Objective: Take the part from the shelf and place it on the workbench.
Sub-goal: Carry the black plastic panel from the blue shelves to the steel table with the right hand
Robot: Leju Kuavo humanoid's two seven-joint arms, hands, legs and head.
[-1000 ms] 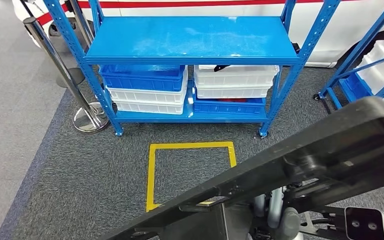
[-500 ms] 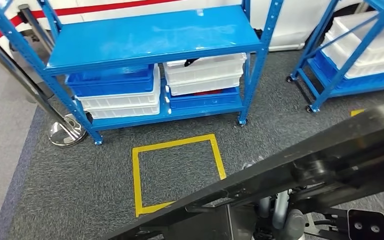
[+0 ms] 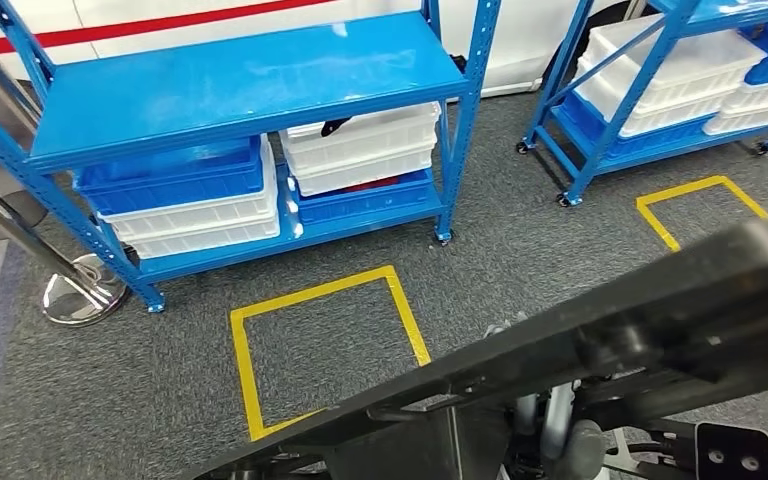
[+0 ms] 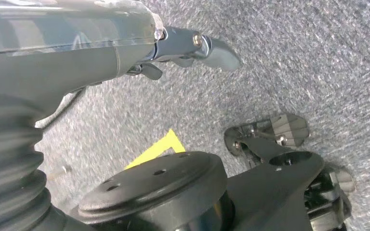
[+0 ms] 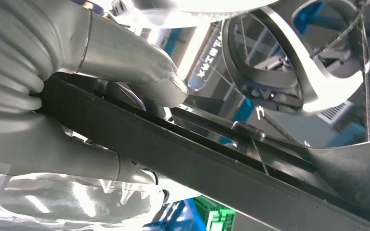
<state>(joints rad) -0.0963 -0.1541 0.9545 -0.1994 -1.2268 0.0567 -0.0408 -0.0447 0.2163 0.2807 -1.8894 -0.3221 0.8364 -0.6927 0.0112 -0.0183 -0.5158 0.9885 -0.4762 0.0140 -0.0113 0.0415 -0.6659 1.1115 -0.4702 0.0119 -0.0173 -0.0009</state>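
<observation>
Shelf (image 3: 250, 85) at my 11 o'clock, blue steel, stacked white and blue bins (image 3: 360, 140) on its lower level; a second rack (image 3: 660, 90) at 1 o'clock. Neither is within reach, so I judge I am carrying, not picking.

Part (image 3: 600, 345): a long, flat black bar, running diagonally across my front from 7 o'clock up to 3 o'clock. It sits high and close to my body, probably so it clears the floor while I walk. No workbench in sight.

Yellow floor square (image 3: 325, 345) at 12 o'clock on grey carpet, just beyond the bar; likely a standing mark for the shelf.

Right hand (image 5: 96, 110): wrapped around the bar, thumb (image 5: 139, 72) across one face and fingers against the other, a clamp grip suited to a thin, long load.

Left hand (image 4: 125, 53): hangs over the carpet, fingers (image 4: 207, 48) extended, nothing in them.
</observation>
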